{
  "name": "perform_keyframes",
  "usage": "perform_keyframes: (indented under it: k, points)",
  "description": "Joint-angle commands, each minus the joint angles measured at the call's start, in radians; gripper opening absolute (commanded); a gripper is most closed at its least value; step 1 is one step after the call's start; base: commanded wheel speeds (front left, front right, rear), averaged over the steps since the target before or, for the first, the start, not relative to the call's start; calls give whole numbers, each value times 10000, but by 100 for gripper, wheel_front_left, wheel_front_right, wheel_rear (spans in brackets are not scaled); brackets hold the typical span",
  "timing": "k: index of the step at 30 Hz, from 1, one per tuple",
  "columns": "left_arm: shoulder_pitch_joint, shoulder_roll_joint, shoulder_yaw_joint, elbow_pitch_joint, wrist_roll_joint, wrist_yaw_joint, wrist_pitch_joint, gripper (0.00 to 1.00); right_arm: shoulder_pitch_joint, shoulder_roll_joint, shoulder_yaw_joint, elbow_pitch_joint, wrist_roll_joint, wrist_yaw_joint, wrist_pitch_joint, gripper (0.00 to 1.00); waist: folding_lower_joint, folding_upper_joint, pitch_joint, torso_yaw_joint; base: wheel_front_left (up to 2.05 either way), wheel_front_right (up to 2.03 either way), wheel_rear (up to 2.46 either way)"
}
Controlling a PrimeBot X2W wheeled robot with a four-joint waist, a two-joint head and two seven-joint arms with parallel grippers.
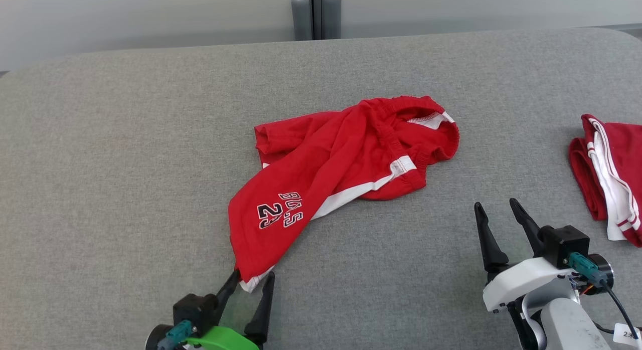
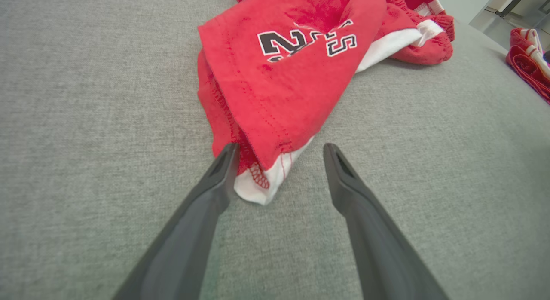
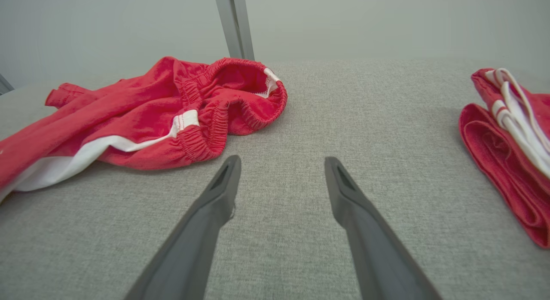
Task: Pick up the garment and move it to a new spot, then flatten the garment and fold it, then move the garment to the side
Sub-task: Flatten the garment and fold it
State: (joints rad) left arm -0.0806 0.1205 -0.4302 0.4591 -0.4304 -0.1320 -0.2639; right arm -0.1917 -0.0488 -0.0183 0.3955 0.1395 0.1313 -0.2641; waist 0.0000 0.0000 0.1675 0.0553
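Plainly spread wide, the left hand (image 2: 280, 147) straddles a corner of the garment (image 1: 341, 154); the right hand (image 1: 495, 203) gapes empty.

Folded red-white cloth (image 1: 609, 174) just sitting at right edge, grey fabric surface (image 1: 125, 139) lying underneath, grey post (image 1: 316, 14) standing top centre.

The left claw (image 2: 280, 148) stands spread wide over the grey fabric-covered desk (image 2: 86, 119), its two dark fingers (image 2: 193, 222) well apart. The near corner of the red shorts (image 2: 279, 85), with its white hem, lies between the fingertips, closest to the left one (whether it touches is hard to tell). The shorts bear black-and-white lettering. Another red-and-white cloth (image 2: 528, 55) lies well apart at the upper right edge.
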Motion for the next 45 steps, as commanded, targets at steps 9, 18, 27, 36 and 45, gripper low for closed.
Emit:
perform_keyframes:
  k: [9,18,27,36,45]
  points:
    - [-400,90,243,-140,-383,30,1,0,-140,-41,104,63,7,-13,2,100,0,0,141,19,0,0,0]
    - [-878,275,1094,-1024,-355,30,1,0,-322,-41,-24,-24,83,-13,2,100,0,0,436,51,0,0,0]
    - [-2357,901,1852,495,-367,30,1,0,-883,-39,290,-219,166,-13,2,100,0,0,1204,-401,0,0,0]
    - [-2706,855,2979,1499,312,30,1,100,-863,-41,510,-462,476,-13,2,100,0,0,975,-651,0,0,0]
    - [-939,-76,4834,100,2034,50,1,100,-112,-32,208,-830,864,-13,2,100,0,0,-93,-643,0,0,0]
